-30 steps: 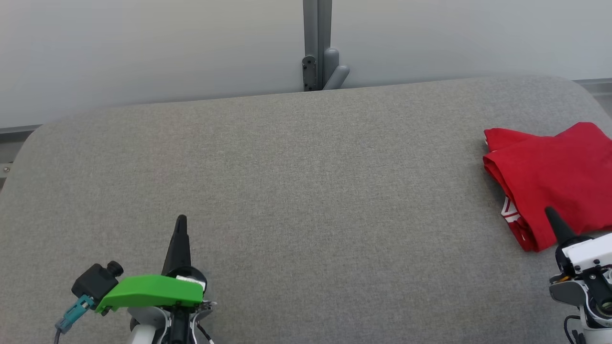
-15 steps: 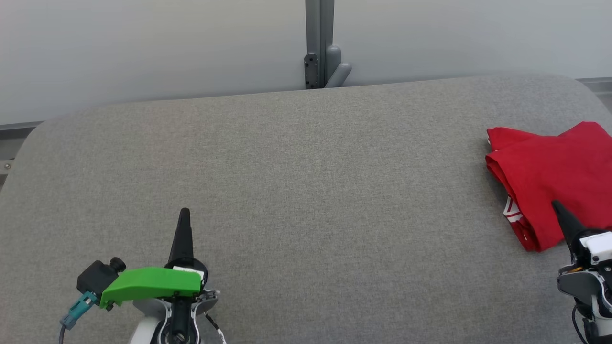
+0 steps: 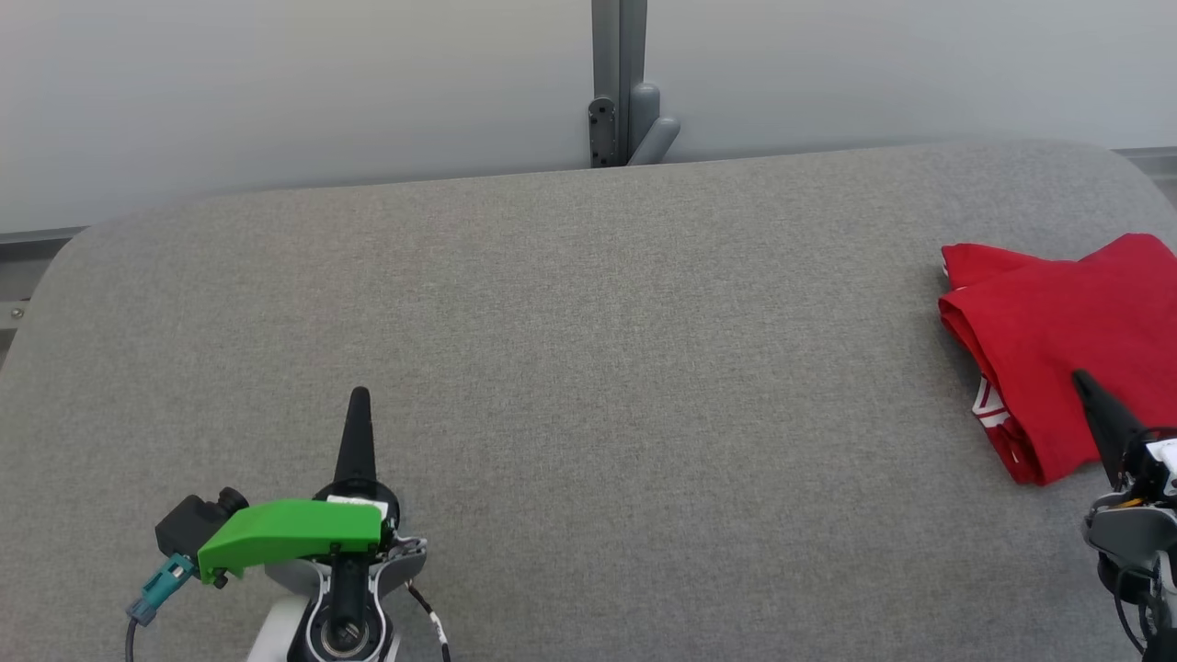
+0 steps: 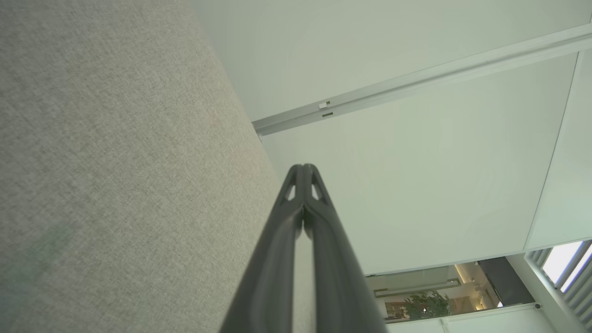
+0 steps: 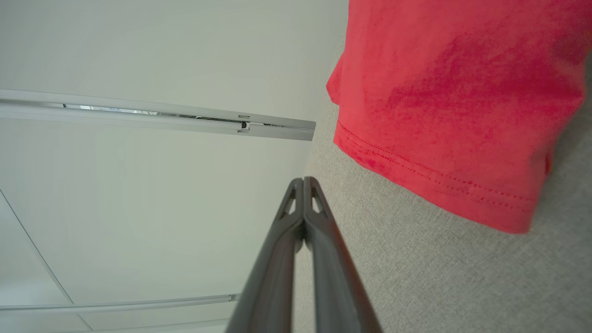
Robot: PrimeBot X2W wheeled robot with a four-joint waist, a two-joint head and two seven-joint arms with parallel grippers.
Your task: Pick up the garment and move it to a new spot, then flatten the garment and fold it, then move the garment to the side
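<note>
Red folded T-shirt [image 3: 1057, 322] lies at right edge of grey padded table [image 3: 588, 322]. Right gripper [image 3: 1085, 382] just beside its near hem, fingers pressed together, empty, pointing forward. Left gripper [image 3: 359, 397] lower left, likewise closed, empty, well apart from shirt.

Counted: one red garment [image 3: 1057, 313]; one grey padded table [image 3: 588, 368]; two grippers, namely left gripper [image 3: 359, 394] and right gripper [image 3: 1079, 376]; one grey wall post [image 3: 618, 74].

The desk [image 3: 588, 368] is covered in grey fabric. A folded red garment [image 3: 1057, 313] lies at its right end.
</note>
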